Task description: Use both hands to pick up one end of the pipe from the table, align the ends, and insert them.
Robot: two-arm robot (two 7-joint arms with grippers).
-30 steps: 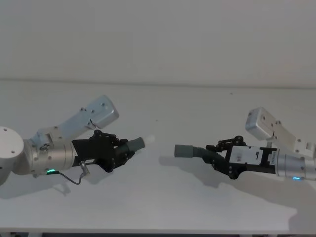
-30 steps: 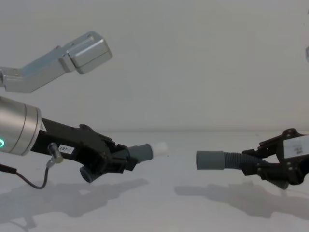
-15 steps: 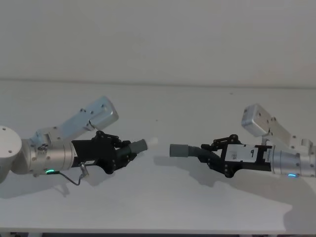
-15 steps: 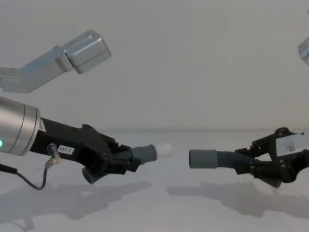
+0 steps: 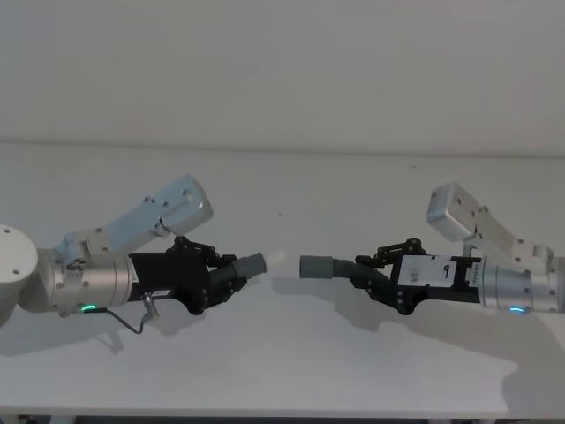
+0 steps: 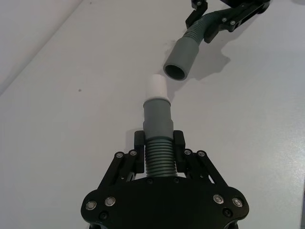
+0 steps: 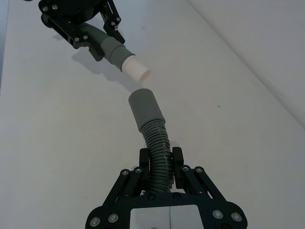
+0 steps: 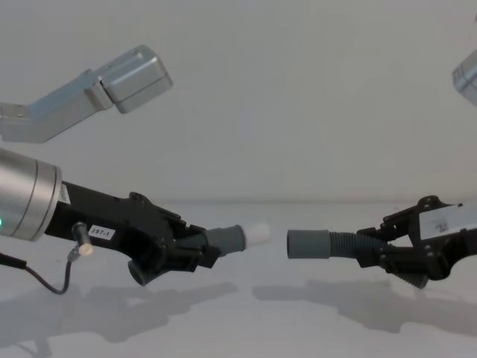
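Both pipe pieces lifted off the table [image 5: 282,353]. Left gripper [image 5: 231,276] clamps the ribbed section of 1 piece [image 5: 252,263], centre-left; right gripper [image 5: 375,269] clamps the other [image 5: 320,266], centre-right. Ends near, roughly aligned, not touching. Insertion remains.

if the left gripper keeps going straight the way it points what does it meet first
Probably the right pipe piece's open cuff: the left gripper holds its pipe piece aimed just beside that mouth, slightly off-axis.

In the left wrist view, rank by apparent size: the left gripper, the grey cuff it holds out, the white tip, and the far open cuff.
1. Left gripper, nearest the camera, so the rank is unsure.
2. Held grey cuff.
3. Far open cuff, looking much like the held one though farther off.
4. White tip.
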